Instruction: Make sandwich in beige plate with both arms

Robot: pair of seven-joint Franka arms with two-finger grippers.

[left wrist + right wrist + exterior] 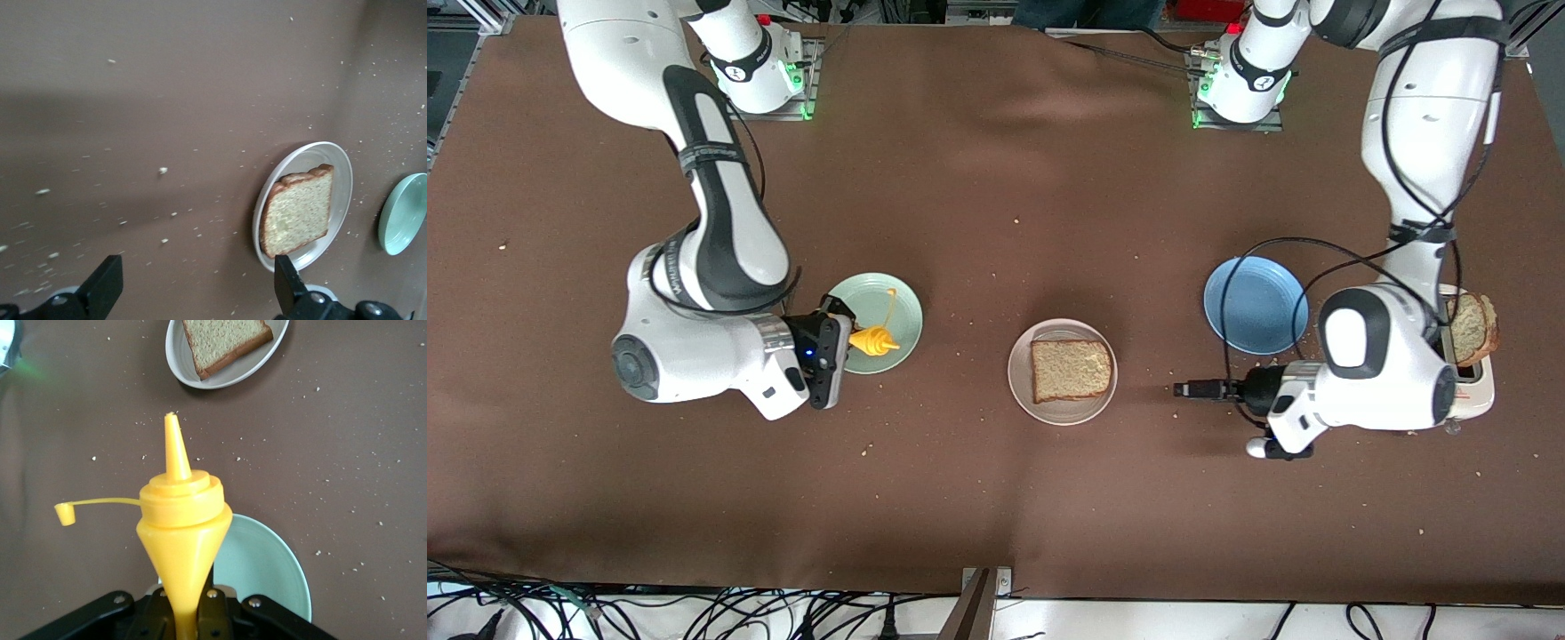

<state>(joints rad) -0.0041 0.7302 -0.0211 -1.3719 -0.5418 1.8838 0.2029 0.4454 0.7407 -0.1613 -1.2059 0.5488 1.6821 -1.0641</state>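
The beige plate (1063, 330) lies mid-table with one slice of toasted bread (1072, 371) flat on it. Plate (307, 155) and slice (298, 219) also show in the left wrist view, and again in the right wrist view as plate (233, 377) and slice (223, 340). No lettuce is in view. My right gripper (843, 342) is shut on a yellow squeeze bottle (874, 340) over the mint-green plate (903, 307). The bottle's nozzle (175, 447) points toward the beige plate. My left gripper (1183, 388) is open and empty over bare cloth, between the beige plate and the toaster.
An empty blue plate (1256, 304) lies toward the left arm's end. A white toaster (1472, 396) holding a second bread slice (1472, 327) stands beside it, partly hidden by the left arm. Crumbs dot the brown cloth.
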